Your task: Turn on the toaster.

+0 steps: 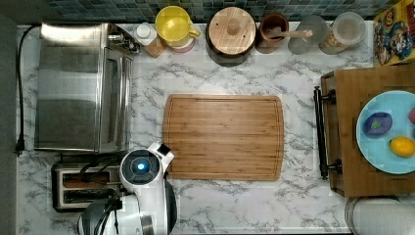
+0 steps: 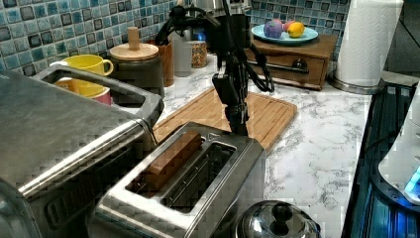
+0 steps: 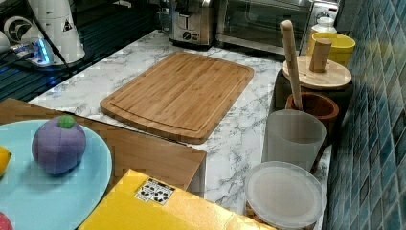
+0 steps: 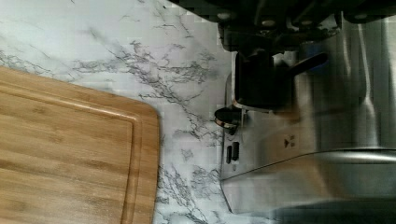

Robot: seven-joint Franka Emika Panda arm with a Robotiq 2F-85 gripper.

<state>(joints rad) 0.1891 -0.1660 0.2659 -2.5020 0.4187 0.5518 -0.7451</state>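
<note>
We see the toaster (image 1: 85, 186) sitting at the counter's edge in the top view's lower left, directly below the big toaster oven (image 1: 83, 88) and touching or nearly touching it. In the left view the toaster (image 2: 198, 183) fills the foreground, its two long slots open to us, with a brown slice (image 2: 171, 156) standing in the slot nearer the oven (image 2: 59, 144).

The gripper (image 2: 236, 121) hangs from the arm over the toaster's far end — the end facing the cutting board (image 2: 237, 111). In the wrist view the gripper (image 4: 261, 91) is right against that end face, one dark finger (image 4: 254, 84) lying over the steel just beside a small round knob (image 4: 227, 117). The fingers are closed, but whether they have hold of the lever, we cannot tell — the lever itself is hidden behind the finger.

In the right view the toaster (image 3: 191, 26) stands far back on the marble counter (image 3: 95, 81), beyond the board (image 3: 182, 91). A shiny kettle lid (image 2: 275, 223) sits just beside the toaster in the left view's bottom edge.
</note>
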